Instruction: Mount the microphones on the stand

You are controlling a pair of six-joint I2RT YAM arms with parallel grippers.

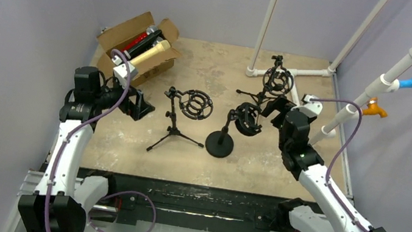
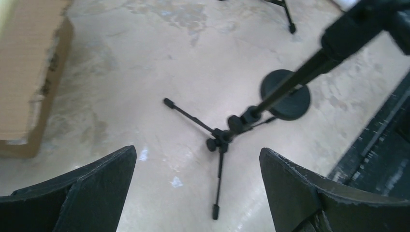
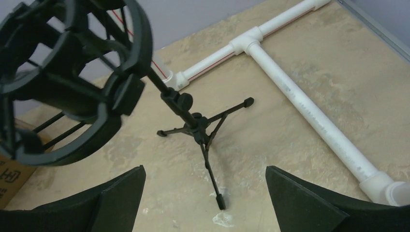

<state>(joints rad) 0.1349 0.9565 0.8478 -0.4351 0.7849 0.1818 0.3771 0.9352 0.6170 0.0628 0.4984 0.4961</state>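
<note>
Red, black and cream microphones [image 1: 147, 44] lie close together in the open brown cardboard box [image 1: 119, 30], at the far left corner of the table [image 1: 281, 170]. None of them is on a stand. To the right of the box stands a black tripod stand [image 1: 174, 125] with an empty ring mount. Beside it is a round-base stand [image 1: 219, 144], and further back a second tripod stand [image 1: 275, 80], near the white pipe [image 1: 266, 26].

The left gripper [image 1: 136, 105] hangs just beside the box, its fingers wide apart and holding nothing. The right gripper [image 1: 276, 105] is near the second tripod stand, its fingers also wide apart and empty.
</note>
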